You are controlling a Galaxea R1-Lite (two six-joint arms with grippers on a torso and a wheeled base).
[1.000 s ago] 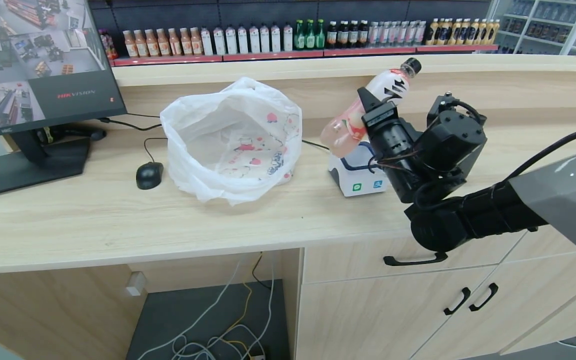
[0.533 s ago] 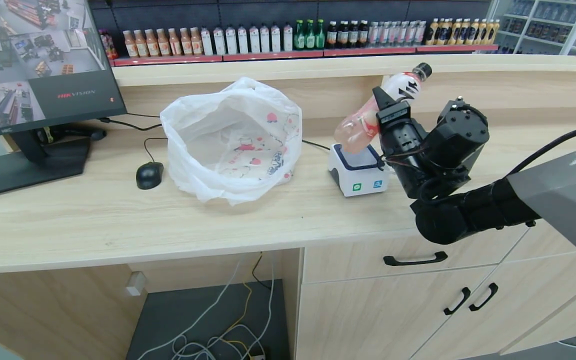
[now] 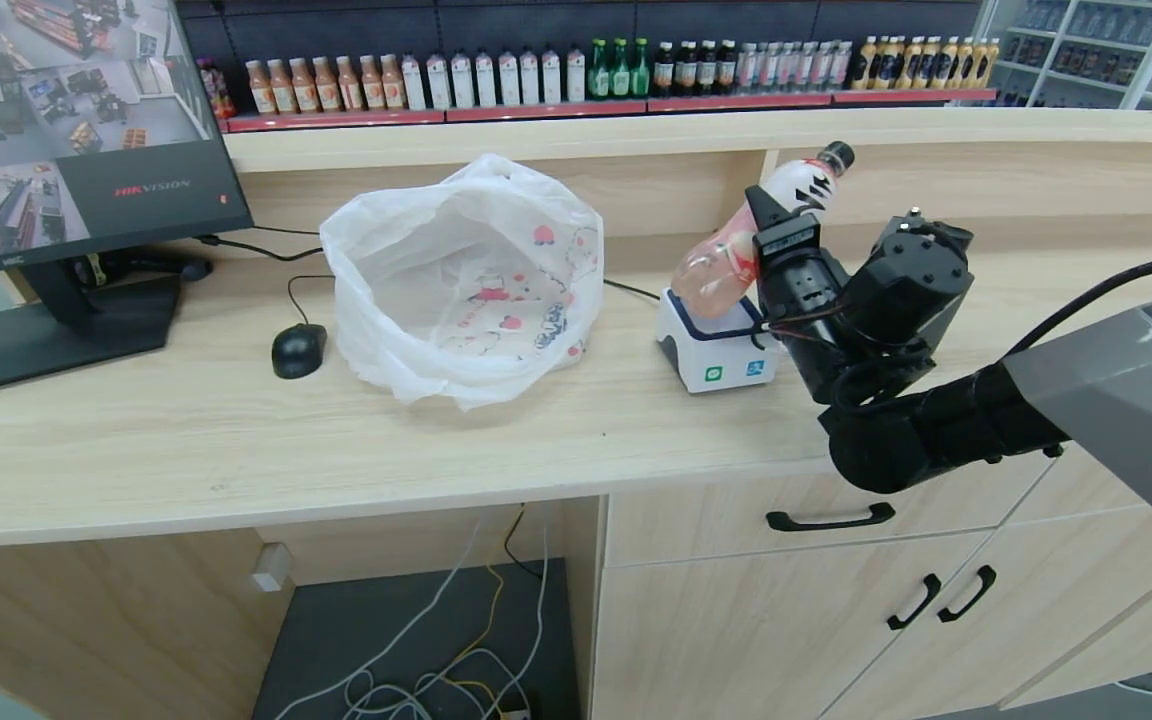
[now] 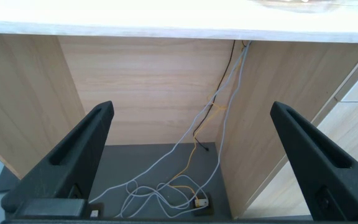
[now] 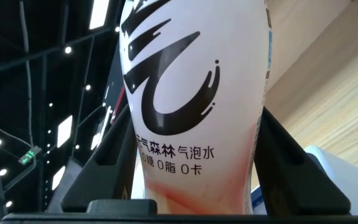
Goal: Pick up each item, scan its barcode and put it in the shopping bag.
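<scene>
On the counter (image 3: 186, 440) the shopping bag (image 3: 461, 280) stands in the middle. The mouse (image 3: 298, 350) lies just left of it and the monitor (image 3: 66, 130) farther left. The scanner (image 3: 716, 350) stands right of the bag. The bottle (image 3: 736, 260), tilted in the right gripper (image 3: 771, 225), hangs just over the scanner. A shelf (image 3: 586, 100) runs behind the counter.
</scene>
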